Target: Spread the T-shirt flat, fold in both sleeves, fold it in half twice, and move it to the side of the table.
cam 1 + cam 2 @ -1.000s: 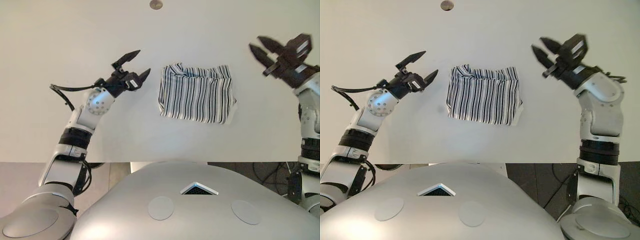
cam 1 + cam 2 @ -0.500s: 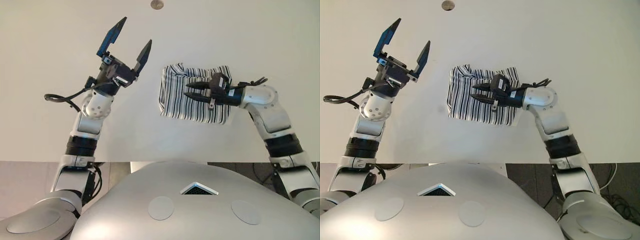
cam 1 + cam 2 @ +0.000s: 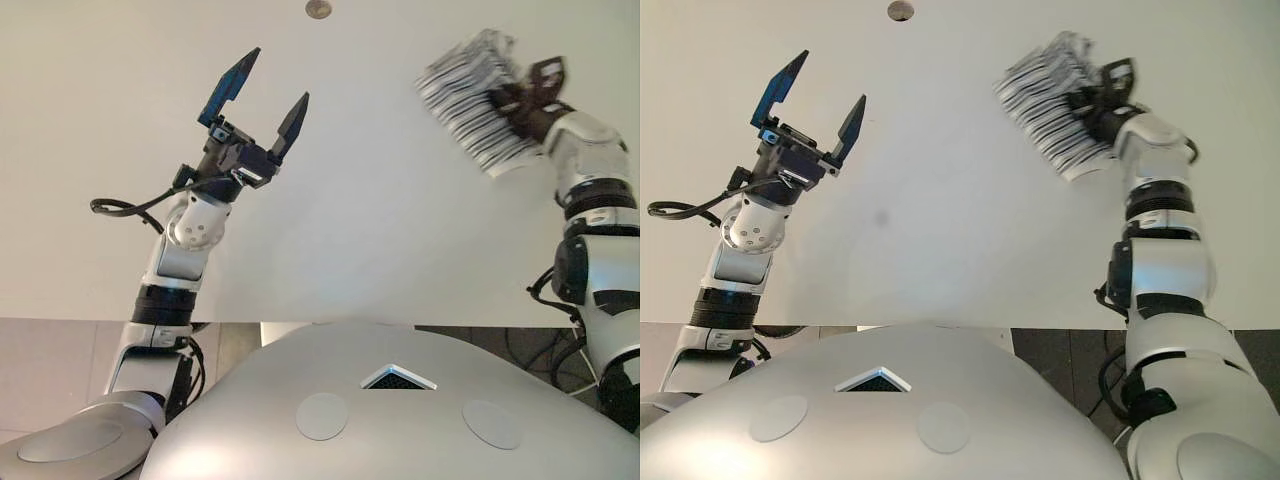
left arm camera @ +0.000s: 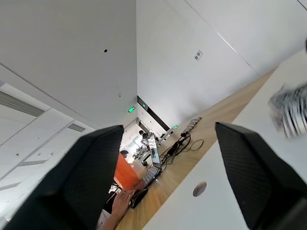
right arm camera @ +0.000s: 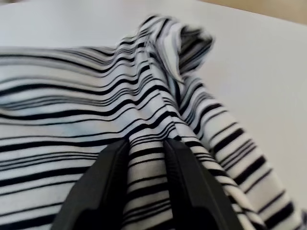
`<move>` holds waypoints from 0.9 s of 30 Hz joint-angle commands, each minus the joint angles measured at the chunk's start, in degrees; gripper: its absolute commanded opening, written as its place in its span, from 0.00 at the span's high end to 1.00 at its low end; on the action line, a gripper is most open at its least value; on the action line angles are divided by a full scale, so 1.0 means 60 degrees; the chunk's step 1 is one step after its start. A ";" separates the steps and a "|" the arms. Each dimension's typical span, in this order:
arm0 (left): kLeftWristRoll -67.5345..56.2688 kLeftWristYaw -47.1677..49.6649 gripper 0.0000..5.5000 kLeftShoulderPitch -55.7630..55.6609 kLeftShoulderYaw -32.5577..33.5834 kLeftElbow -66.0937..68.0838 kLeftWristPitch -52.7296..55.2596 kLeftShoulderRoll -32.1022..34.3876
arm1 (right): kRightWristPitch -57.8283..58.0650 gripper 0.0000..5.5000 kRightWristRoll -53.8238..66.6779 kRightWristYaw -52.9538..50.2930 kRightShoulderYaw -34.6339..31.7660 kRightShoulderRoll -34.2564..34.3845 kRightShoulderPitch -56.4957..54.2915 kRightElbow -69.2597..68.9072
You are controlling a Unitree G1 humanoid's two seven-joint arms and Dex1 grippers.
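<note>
Left eye view: wide smooth white bench [image 3: 400, 220]. Soft striped T-shirt [image 3: 465, 90], black-and-white, folded bundle with rumpled edge, over bench's far right side. Right jaws press T-shirt's right edge, cloth under dark fingers [image 5: 100, 187]. Left jaws spread wide, pointed wedge fingers [image 3: 229, 85] upward over bench's left part, well apart from T-shirt. Small round disc [image 3: 318, 8] at far edge.

Located T-shirt [image 3: 468, 92] at far right of desk [image 3: 380, 230], pressed under right tool [image 3: 515, 100]. Noted left tool [image 3: 270, 85] above desk's left half, well apart. Noted round insert [image 3: 319, 8] at far edge, between both.
</note>
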 commanded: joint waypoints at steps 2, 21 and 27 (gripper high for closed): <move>0.0271 0.0052 0.36 -0.0001 -0.0027 -0.0133 0.0225 -0.0170 | 0.0075 0.75 0.0323 -0.1495 -0.1257 -0.0345 -0.0084 0.1091; 0.0030 0.1987 0.36 0.0442 0.1331 -0.1389 0.0278 -0.1913 | -0.4205 0.75 -0.1871 -0.3847 0.1283 0.4611 0.5083 -1.1430; -0.1202 0.1833 0.36 0.0859 0.1003 -0.0179 -0.0522 -0.2215 | -0.6358 0.75 -0.3369 -0.4126 0.2192 0.4876 0.6382 -1.1438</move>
